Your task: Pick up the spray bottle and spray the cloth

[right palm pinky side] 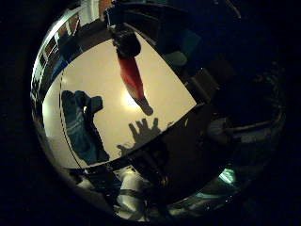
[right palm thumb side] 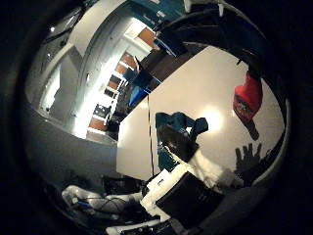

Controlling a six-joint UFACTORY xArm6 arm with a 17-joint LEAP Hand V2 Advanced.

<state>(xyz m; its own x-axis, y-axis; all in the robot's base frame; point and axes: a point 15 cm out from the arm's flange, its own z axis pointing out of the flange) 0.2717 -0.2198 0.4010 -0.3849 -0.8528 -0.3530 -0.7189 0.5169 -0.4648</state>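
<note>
the hand (right palm thumb side: 188,188) is held above the tabletop (right palm pinky side: 103,75), apart from everything; its shadow shows spread, released fingers. the red spray bottle (right palm pinky side: 131,75) stands mid-table, the blue cloth (right palm pinky side: 82,125) near one edge.

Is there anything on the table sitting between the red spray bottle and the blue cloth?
Nothing visible. The red spray bottle with the black trigger head stands upright on the white table, and the crumpled blue cloth lies apart from it. Only bare tabletop shows between them.
</note>
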